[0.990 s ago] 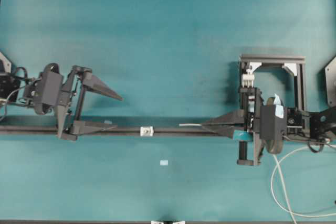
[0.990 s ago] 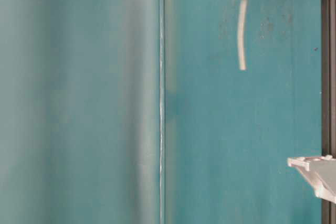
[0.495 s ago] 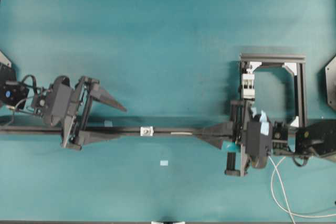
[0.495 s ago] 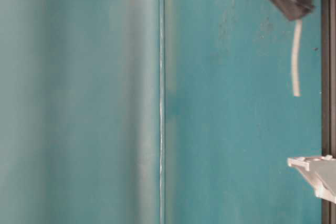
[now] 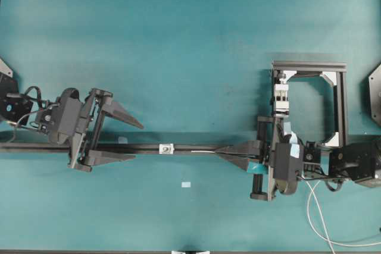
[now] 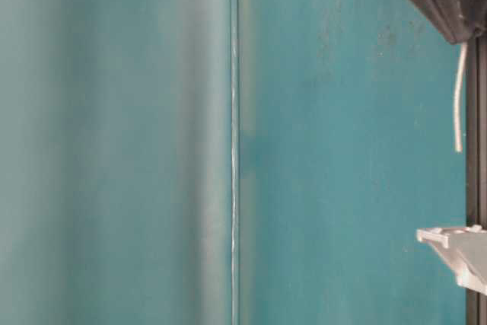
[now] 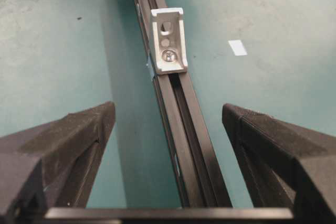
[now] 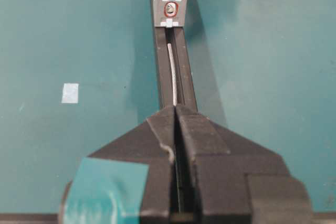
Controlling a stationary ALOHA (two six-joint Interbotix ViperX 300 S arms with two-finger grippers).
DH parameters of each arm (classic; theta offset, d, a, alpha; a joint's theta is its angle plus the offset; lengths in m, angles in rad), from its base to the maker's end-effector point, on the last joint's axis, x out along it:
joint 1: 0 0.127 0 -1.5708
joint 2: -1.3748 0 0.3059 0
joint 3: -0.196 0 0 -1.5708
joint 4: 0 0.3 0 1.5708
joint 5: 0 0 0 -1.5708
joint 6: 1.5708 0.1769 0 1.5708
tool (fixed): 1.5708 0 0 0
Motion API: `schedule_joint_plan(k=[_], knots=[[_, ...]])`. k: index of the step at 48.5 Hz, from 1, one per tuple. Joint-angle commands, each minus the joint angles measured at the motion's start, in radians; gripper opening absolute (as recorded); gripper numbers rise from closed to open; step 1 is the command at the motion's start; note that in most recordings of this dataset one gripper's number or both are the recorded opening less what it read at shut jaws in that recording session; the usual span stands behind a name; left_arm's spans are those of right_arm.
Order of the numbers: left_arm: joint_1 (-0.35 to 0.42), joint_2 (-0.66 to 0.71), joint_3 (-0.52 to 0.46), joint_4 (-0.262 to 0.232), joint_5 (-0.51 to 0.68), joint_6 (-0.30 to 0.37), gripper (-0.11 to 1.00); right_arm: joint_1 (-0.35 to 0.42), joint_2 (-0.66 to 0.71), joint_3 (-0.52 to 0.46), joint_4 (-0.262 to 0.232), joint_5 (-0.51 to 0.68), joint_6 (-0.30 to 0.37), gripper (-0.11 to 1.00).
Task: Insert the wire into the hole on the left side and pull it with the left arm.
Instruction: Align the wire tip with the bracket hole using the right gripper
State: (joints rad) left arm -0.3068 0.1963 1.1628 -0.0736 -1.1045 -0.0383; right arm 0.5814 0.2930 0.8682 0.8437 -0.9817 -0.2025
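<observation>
Teal tabletop (image 5: pixel 178 40), matching backdrop (image 6: pixel 114 142), seemingly soft light

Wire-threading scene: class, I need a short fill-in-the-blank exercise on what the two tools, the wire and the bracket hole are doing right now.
1. The right tool is ____ on the wire.
2. The left tool waits with its fingers ____, one on each side of the black rail.
3. The wire's tip has not yet entered the ____ in the small silver bracket.
4. The right tool carries a patch of teal-blue ____.

Missing words: shut; open; hole; tape
</observation>
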Motion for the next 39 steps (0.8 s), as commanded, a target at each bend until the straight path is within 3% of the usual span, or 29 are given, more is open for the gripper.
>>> schedule_joint_plan(k=[1, 39], knots=[[-0.005, -0.009, -0.006, -0.002, -0.009, 0.002, 0.62, 0.005, -0.003, -0.011, 0.0, -0.028, 0.002, 0.05], [-0.003, -0.009, -0.014, -0.002, -0.003, 0.002, 0.62, 0.005, 0.018, -0.003, 0.0, -0.057, 0.002, 0.05]])
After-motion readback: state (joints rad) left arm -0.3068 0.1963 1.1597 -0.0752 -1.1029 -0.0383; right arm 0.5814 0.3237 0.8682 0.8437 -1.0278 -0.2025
